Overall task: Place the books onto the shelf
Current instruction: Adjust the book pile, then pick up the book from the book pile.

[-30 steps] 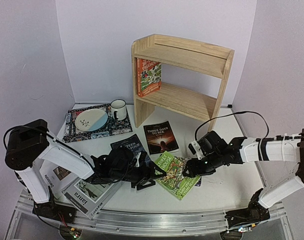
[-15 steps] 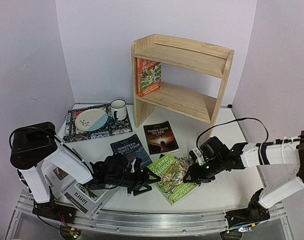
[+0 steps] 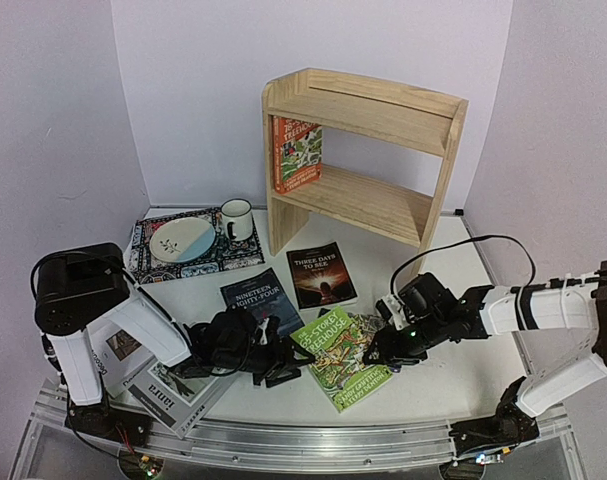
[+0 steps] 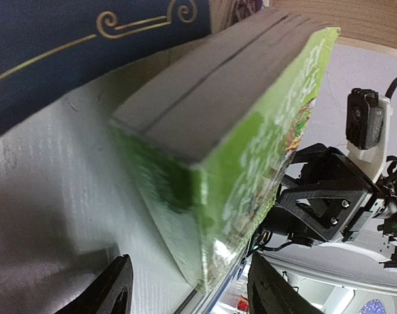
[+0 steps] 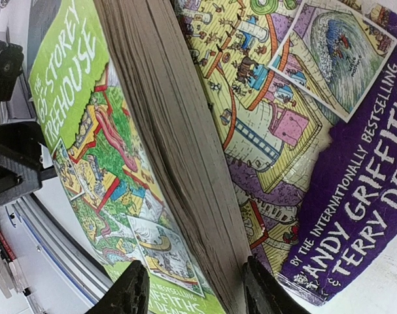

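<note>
The green book (image 3: 341,358) lies near the front edge of the bench (image 3: 283,400). The left end effector (image 4: 191,278) is spread around its corner; the right end effector (image 5: 195,278) straddles its pages, grip unclear. Close both squarely before lifting.

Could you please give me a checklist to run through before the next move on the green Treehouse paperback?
1. Left gripper straddles a corner of the green cartoon paperback, jaws open: ok.
2. Right gripper straddles that book's page edge: ok.
3. Firm contact on that edge: cannot tell.
4. Purple cartoon paperback underneath is free of both grippers: cannot tell.
5. Light pine shelf has bare board on its lower tier beside the upright orange paperback: ok.
</note>
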`<state>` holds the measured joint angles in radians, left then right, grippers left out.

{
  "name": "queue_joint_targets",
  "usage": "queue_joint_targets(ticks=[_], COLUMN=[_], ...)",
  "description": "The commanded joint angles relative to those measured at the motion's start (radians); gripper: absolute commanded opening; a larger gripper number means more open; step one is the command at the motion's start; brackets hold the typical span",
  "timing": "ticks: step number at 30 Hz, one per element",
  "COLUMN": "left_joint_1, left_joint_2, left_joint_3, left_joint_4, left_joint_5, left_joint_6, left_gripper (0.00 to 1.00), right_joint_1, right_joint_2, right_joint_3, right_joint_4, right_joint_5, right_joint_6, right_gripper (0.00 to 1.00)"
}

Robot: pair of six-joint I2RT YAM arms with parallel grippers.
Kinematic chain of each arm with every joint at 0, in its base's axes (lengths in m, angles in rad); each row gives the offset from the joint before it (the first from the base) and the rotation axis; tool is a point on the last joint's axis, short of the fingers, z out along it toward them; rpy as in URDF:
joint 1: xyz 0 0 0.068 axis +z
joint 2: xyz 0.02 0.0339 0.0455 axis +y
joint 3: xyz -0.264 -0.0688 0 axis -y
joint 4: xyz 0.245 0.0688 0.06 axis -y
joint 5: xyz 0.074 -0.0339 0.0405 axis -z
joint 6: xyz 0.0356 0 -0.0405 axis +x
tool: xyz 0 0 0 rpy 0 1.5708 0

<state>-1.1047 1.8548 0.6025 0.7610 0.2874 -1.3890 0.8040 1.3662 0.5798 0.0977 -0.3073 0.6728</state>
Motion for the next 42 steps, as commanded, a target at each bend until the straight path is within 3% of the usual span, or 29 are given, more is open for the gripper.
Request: queue_joint_targets(ticks=[1,12,31,35,42], left_joint_1=[0.012,0.018,0.024,0.026,0.024], left_joint_2=[0.038,0.075,-0.113,-0.129,-0.100], left_joint_3=[0.044,0.105,0.109,0.124,0.133], left_joint_4=[0.044,0.080,0.092,0.090,0.091], left_joint_5=[0.004,0.003,0.009,0.043,0.056], left_joint_6=[0.013,0.080,0.177,0.224,0.255], left_gripper=[0.60,0.48,0.25,0.27,0.45], right_joint_1=[0.006,0.006,0.009,0.009,0.017], right_joint_2=[0.019,0.036,0.024,0.022,0.036], right_joint_3=[0.006,0.005,0.024,0.029,0.038], right_joint_4=[-0.021,-0.017,0.025,0.058,0.092], right_joint_5=[-0.015,-0.023,-0.064,-0.081,-0.108], right_joint_6=[-0.003,0.001,0.012,0.015,0.028], right_gripper=[0.49,0.41,0.34,0.33,0.33])
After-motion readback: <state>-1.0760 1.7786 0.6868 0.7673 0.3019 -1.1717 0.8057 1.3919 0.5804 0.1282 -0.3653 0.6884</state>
